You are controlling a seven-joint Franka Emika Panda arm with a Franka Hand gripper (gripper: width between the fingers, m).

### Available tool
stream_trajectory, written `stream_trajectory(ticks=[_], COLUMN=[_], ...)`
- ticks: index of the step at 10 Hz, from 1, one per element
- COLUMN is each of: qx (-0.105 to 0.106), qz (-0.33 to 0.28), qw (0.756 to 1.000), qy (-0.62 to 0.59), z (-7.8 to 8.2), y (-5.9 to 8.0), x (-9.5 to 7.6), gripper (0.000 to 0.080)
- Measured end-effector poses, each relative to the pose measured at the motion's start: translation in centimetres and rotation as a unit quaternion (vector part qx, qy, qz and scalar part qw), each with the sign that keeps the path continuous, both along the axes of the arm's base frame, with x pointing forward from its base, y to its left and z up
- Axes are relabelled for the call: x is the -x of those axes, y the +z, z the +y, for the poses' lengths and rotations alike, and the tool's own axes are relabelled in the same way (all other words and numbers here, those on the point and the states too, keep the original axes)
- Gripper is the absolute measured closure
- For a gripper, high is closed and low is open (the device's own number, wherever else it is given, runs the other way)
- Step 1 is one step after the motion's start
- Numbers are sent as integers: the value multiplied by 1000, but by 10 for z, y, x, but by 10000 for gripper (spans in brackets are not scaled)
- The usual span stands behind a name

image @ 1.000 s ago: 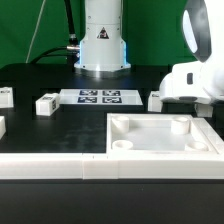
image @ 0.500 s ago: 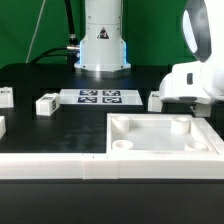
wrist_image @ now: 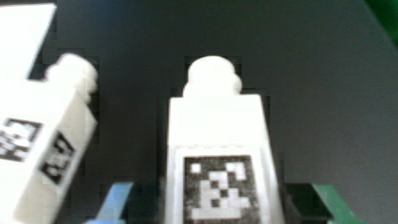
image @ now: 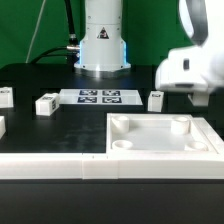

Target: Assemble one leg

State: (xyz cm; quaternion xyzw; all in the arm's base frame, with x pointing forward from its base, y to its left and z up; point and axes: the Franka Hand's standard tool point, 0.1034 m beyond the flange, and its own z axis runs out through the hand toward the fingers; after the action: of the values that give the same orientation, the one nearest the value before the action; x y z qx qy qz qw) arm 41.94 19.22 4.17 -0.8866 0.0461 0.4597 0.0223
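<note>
In the wrist view a white leg (wrist_image: 217, 130) with a rounded peg end and a black-and-white tag lies between my gripper's (wrist_image: 222, 205) blue and green fingers. Black finger pads press on both sides of it, and the gripper is closed on it. A second leg (wrist_image: 45, 120) lies close beside it. In the exterior view the arm's white hand (image: 190, 68) hangs blurred over the table at the right, with one leg (image: 156, 99) on the table just beside it. Its fingertips are blurred there.
The large white square panel (image: 165, 150) with round corner sockets lies in front of the hand. The marker board (image: 100, 97) lies at the back centre. More legs (image: 46, 103) (image: 6, 96) lie at the exterior view's left. A white rail (image: 50, 165) runs along the front.
The hand has moved up and a little toward the exterior view's left, uncovering more of the leg beside it. The held leg has moved with the hand. Nothing else has moved.
</note>
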Motion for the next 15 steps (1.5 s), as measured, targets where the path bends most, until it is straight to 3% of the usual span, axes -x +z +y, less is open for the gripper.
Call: stream_trajectory(ticks=[2, 3, 6, 8, 9, 10, 12, 14, 15], qx=[0, 0, -1, -2, -18, -27, -40, -33, -30], qz=[4, 7, -18, -116, -149, -191, -261, -316, -374], qw=[1000, 1000, 1000, 993, 989, 981, 965, 948, 927], qy=[3, 4, 1, -11, -1, -1, 7, -3, -7], z=[-6, -9, -6, -2, -10, -19, -40, -59, -57], y=[36, 47, 42, 39, 34, 35, 56, 71, 69], x=[-7, -9, -14, -28, -29, -40, -51, -60, -68], gripper=[509, 509, 509, 509, 509, 509, 509, 509, 509])
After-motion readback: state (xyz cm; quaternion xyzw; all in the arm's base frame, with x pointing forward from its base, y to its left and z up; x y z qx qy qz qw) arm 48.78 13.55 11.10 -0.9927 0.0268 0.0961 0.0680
